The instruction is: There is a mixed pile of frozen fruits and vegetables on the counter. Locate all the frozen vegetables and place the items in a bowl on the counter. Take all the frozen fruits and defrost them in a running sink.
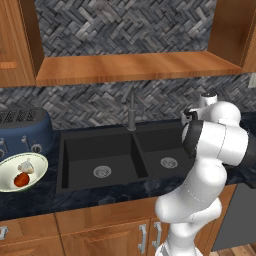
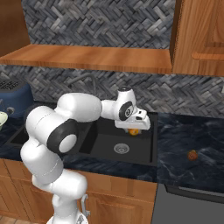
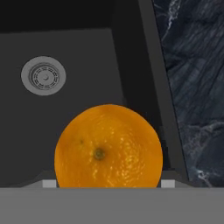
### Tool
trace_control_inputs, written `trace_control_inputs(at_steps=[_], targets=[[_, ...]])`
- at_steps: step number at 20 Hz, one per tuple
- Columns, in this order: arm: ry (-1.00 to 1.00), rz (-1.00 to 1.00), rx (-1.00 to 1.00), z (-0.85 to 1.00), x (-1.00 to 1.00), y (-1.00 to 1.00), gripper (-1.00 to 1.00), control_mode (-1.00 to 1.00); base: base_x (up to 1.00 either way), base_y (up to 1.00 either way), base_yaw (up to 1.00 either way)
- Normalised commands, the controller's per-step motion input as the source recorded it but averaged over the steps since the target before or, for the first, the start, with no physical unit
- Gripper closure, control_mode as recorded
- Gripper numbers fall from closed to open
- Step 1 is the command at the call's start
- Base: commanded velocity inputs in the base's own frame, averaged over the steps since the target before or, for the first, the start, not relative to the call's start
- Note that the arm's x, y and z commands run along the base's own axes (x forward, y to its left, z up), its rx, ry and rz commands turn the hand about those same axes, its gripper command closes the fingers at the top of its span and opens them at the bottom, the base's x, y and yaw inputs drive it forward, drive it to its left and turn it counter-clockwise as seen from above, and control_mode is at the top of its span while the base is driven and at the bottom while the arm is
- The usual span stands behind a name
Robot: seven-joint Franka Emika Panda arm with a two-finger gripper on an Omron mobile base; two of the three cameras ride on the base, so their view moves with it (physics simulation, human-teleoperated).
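I saw my gripper (image 2: 134,130) holding a round orange (image 3: 108,146) above the sink (image 2: 124,144), over its right basin. Its little stem dot faced the hand camera. The fingertips showed on either side of the fruit. Farther right of the sink, a small orange piece (image 2: 192,155) lay on the counter (image 2: 188,135), too small to make out.
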Motion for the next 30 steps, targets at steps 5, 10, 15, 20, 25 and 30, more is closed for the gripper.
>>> trace_control_inputs(at_steps=[5, 10, 15, 20, 25, 30], targets=[[0.01, 0.02, 0.05, -0.13, 0.0, 0.24, 1.0, -1.0, 0.0, 0.0, 0.0], [0.0, 0.01, 0.06, -0.12, 0.0, 0.17, 1.0, -1.0, 0.0, 0.0, 0.0], [0.0, 0.0, 0.05, -0.25, 0.0, 0.17, 1.0, -1.0, 0.0, 0.0, 0.0], [0.02, 0.0, 0.05, -0.36, 0.0, 0.12, 1.0, -1.0, 0.0, 0.0, 0.0], [0.02, 0.0, 0.05, -0.32, 0.1, 0.02, 1.0, -1.0, 0.0, 0.0, 0.0], [0.0, 0.0, 0.01, -0.25, 0.26, 0.04, 1.0, -1.0, 0.0, 0.0, 0.0]])
